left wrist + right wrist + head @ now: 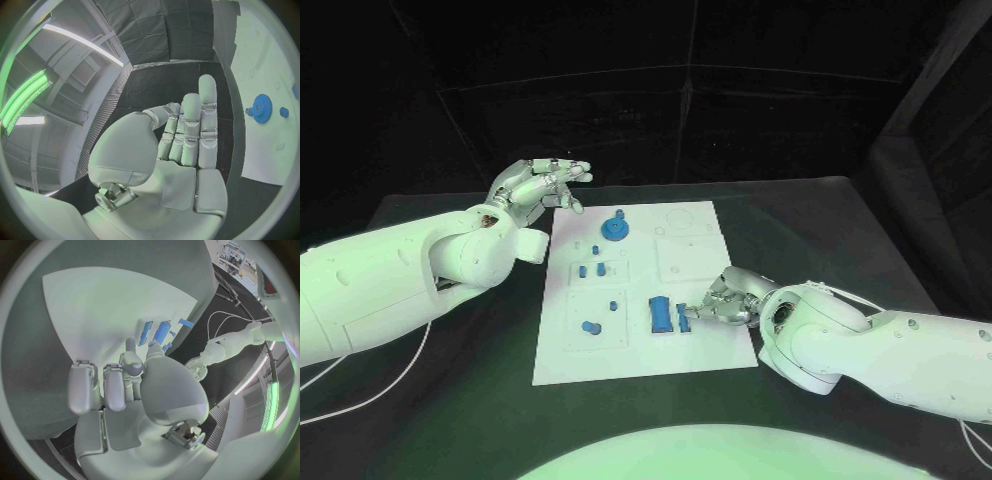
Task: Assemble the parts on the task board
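Note:
The white task board lies in the middle of the black table. A blue gear stands near its far edge and also appears in the left wrist view. Small blue parts sit mid-board, and others lie nearer the front. A blue block lies beside a narrow blue piece. My right hand is well above the board, its fingertips over the area near that narrow piece; whether it pinches anything is unclear. My left hand hovers off the board's far left corner, fingers stretched, holding nothing.
Black table surface surrounds the board on all sides. White cables trail over the table at the front left. The right forearm lies along the table right of the board. Dark curtains close the back.

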